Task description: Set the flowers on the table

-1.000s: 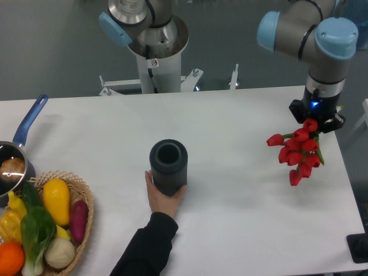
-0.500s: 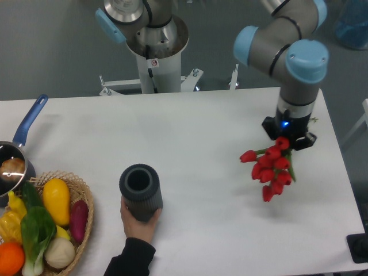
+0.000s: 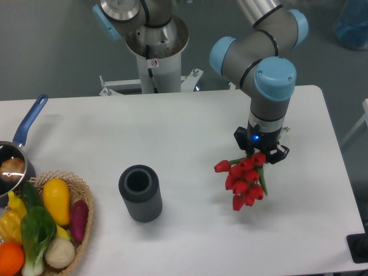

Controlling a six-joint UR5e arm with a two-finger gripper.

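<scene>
My gripper point(image 3: 261, 154) points down over the right middle of the white table point(image 3: 190, 121) and is shut on the stems of a bunch of red tulips point(image 3: 242, 179). The blooms hang below and to the left of it, with green leaves beside them, held above the tabletop. The jaws themselves are mostly hidden by the wrist and the flowers. A dark grey ribbed vase point(image 3: 140, 193) stands upright and empty at the front left of centre, well apart from the flowers.
A wicker basket of vegetables point(image 3: 43, 221) sits at the front left corner. A blue-handled pan point(image 3: 16, 152) lies at the left edge. The arm's base column point(image 3: 155, 54) stands behind the table's far edge.
The gripper has carried the tulips leftward and toward the front. A person's hand slid the vase to the left and has now withdrawn out of view.
</scene>
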